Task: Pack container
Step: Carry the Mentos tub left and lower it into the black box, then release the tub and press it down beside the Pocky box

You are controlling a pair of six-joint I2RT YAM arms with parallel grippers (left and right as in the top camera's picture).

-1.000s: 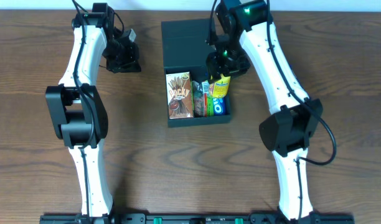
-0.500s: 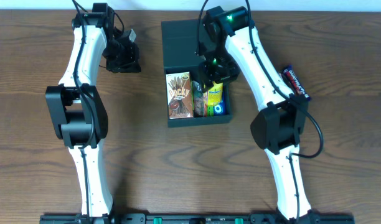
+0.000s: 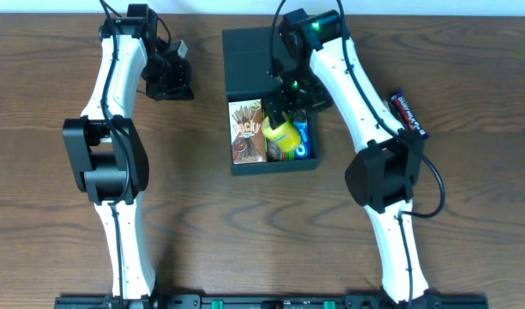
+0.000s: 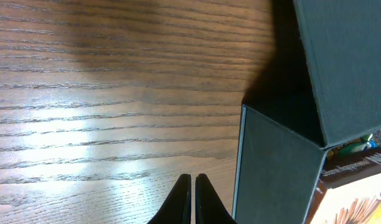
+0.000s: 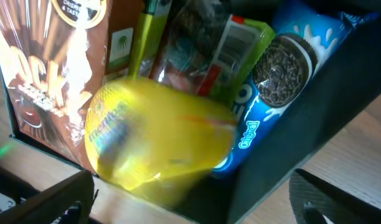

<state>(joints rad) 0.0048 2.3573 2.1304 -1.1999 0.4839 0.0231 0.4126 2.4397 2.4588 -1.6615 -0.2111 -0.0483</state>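
Right end effector [image 3: 287, 105], one container [image 3: 273, 167], one Pocky [image 3: 244, 130]

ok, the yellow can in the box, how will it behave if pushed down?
The yellow can looks short and round with a flat lid, so probably stiff, not squashy. It lies tilted over the Oreo pack and green packet, not slotted in, so a push may slide it.

A desk [image 3: 468, 215] of dark brown wood with long, streaky grain fills nearly the whole overhead view. A thin pale strip [image 3: 220, 5] runs beyond its far edge. In the left wrist view, soft white glare [image 4: 84, 149] lies on the wood.
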